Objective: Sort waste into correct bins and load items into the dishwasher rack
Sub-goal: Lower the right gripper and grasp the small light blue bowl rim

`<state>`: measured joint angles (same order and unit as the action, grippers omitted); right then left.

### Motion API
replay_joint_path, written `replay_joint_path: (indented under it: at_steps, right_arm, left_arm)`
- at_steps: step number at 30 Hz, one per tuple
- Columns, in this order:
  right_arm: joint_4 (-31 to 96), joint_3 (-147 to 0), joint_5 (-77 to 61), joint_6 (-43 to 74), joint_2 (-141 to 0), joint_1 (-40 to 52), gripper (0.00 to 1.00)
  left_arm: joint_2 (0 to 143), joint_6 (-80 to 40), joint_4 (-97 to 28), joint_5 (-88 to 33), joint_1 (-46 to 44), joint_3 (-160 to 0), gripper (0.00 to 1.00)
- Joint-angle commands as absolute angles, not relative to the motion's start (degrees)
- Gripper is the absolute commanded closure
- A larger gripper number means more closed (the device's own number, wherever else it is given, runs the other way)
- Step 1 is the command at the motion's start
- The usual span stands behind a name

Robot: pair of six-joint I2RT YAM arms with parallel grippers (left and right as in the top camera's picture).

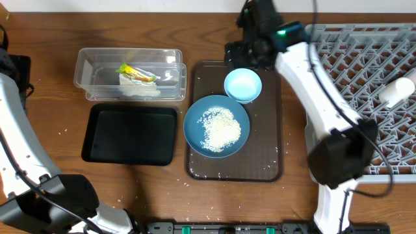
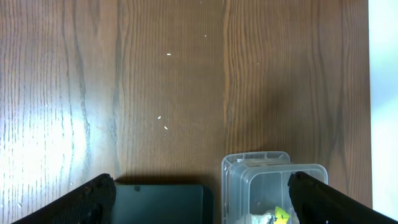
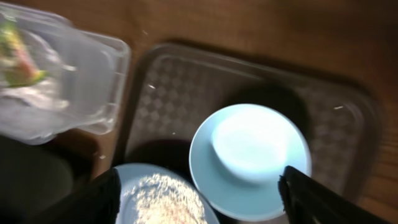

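The clear tub (image 1: 88, 68) holds the yellow-green wrapper (image 1: 135, 71) and white paper (image 1: 140, 89). The black tray (image 1: 130, 134) lies in front of it. The dark-blue dish (image 1: 195, 127) with a heap of rice (image 1: 220, 128) and the light-blue bowl (image 1: 243, 85) sit on the brown serving tray. My right gripper (image 3: 199, 208) is open and empty, hovering over the bowl (image 3: 249, 155) and the dish (image 3: 134, 180). My left gripper (image 2: 202, 214) is open and empty, off to the left of the tub (image 2: 273, 180) and black tray (image 2: 161, 202). The grey rack (image 1: 364, 71) holds a white cup (image 1: 398, 91). Chopsticks and the pink cup are out of view.
The brown serving tray (image 1: 270, 149) lies between the bins and the rack. Loose rice grains are scattered on the wood around the tray and near the table's front edge. My right arm (image 1: 312, 84) reaches across the rack's left edge.
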<state>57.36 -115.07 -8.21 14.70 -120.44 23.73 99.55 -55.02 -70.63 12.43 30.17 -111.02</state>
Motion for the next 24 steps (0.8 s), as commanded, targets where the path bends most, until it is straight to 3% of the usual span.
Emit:
replay_joint_path:
  at_steps: [1, 4, 12, 24]
  right_arm:
    - [56.71, -115.48, -6.59, 17.19, -125.29, 25.61, 0.31]
    - [56.27, -115.48, -5.87, 19.79, -127.31, 26.89, 0.41]
    - [55.77, -115.39, 7.92, 27.77, -129.71, 31.66, 0.44]
    - [53.63, -115.39, 8.40, 31.27, -136.05, 33.39, 0.55]
  left_arm:
    - [99.92, -54.26, -70.94, 13.56, 30.30, -110.96, 0.08]
    - [99.92, -54.26, -70.94, 13.56, 30.30, -110.96, 0.08]
    - [99.92, -54.26, -70.94, 13.56, 30.30, -110.96, 0.08]
    - [99.92, -54.26, -70.94, 13.56, 30.30, -110.96, 0.08]
